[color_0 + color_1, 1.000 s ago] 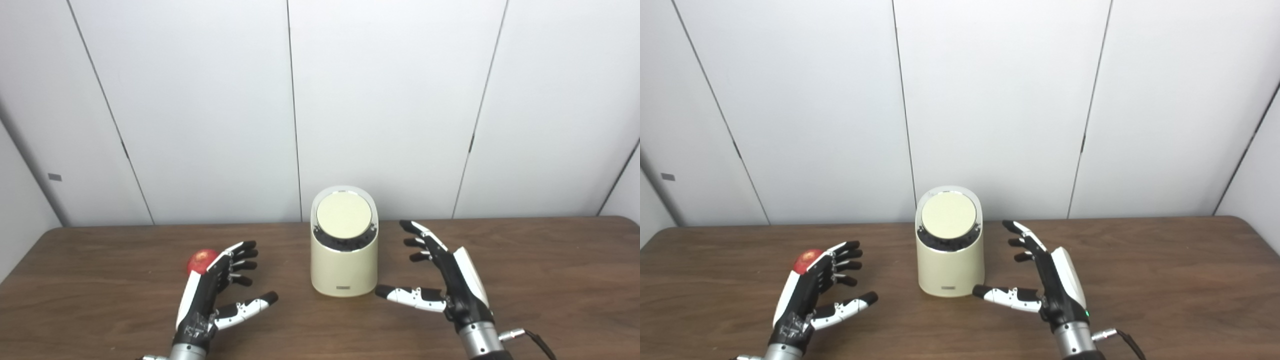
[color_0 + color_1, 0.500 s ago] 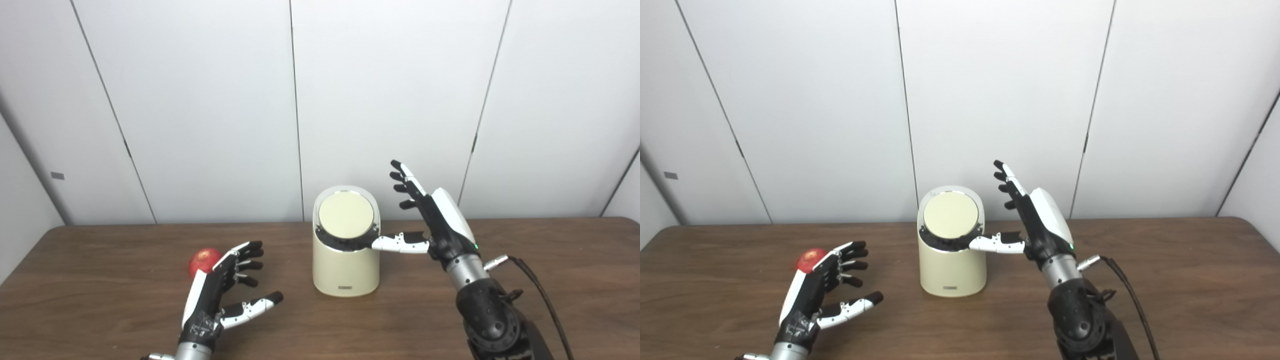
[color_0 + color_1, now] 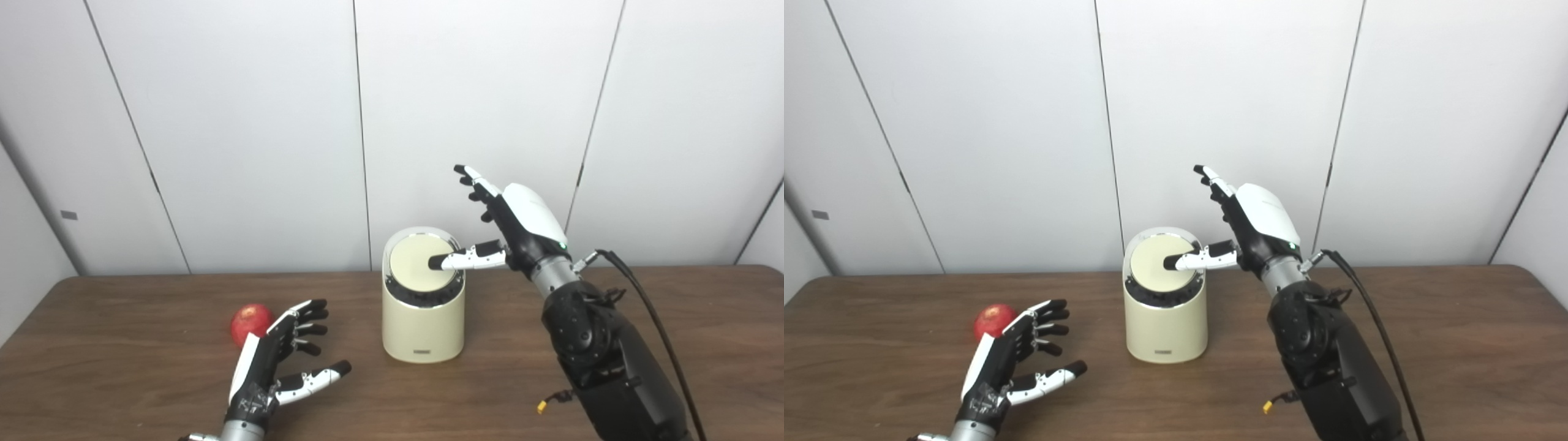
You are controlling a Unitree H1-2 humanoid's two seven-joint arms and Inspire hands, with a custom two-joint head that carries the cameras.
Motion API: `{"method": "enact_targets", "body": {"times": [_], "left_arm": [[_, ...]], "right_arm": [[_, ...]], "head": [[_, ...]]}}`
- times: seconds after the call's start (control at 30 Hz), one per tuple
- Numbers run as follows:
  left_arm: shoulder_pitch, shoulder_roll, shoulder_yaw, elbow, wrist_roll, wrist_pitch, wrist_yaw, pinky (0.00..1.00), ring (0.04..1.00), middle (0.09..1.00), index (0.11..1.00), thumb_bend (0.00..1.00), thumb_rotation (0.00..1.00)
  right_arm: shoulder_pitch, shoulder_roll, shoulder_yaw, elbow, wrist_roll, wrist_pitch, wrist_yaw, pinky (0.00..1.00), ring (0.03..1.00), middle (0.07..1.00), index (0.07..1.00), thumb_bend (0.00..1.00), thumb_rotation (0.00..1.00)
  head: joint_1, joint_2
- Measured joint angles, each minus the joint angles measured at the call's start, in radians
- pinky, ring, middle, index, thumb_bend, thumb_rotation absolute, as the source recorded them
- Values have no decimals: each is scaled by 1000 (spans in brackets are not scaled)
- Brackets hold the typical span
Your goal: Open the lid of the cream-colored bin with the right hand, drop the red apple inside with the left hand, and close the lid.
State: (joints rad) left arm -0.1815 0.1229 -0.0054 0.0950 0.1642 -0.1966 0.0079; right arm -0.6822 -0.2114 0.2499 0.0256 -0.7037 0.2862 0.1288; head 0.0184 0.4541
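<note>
- Cream-coloured plastic, by its look, made up the bin point(image 3: 421, 318), which stood upright near the middle of the brown worktop point(image 3: 674, 318), its round lid point(image 3: 419, 264) shut and tilted toward the camera inside a shiny rim.
- Judged from these views, the bin was light and rigid, with smooth sides that could slide on the wood under a sideways shove; a press straight down on the lid looked safer than a grip on the body.
- Whether the lid was a push-to-open or a flip type could not be told; nothing like a handle showed.
- Red and glossy, the apple point(image 3: 250, 323) lay on the worktop at about nine o'clock from the bin, well apart from it.
- The apple was probably firm, fairly light and apt to roll, so a wrap around its widest part from above or from the side would suit it.
- The right hand point(image 3: 514, 223) was raised at about three o'clock from the lid, holding nothing, fingers spread and pointing up toward eleven o'clock, thumb stretched across with its tip over or on the lid's right half; contact could not be confirmed.
- The left hand point(image 3: 269, 361) hovered low over the worktop at about five o'clock from the apple, just beside it, palm inward, fingers apart and empty.
</note>
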Motion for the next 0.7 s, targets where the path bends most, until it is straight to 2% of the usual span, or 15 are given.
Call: {"method": "enact_targets", "body": {"times": [0.1,0.27,0.4,0.57,0.7], "left_arm": [[0,-1,0,-1,0,0,0,582,718,786,817,699,49],[0,-2,-1,-1,5,0,1,574,713,785,813,697,62],[0,-4,-1,-1,3,0,2,579,716,786,815,696,50],[-1,-5,-2,-1,2,0,2,578,723,786,816,706,74],[-1,-5,-3,-1,2,0,2,575,725,788,813,702,77]], "right_arm": [[-11,0,17,18,-8,0,9,630,829,909,927,816,427],[-30,5,43,46,-25,0,13,644,821,900,922,833,379],[-41,19,49,97,-27,-1,8,616,814,901,922,836,361],[-43,25,62,144,-29,-12,-11,612,811,901,927,874,436],[-46,27,71,159,-29,-18,-12,621,810,894,926,876,449]], "head": [[-2,3],[2,6],[2,6],[3,6],[3,9]]}}
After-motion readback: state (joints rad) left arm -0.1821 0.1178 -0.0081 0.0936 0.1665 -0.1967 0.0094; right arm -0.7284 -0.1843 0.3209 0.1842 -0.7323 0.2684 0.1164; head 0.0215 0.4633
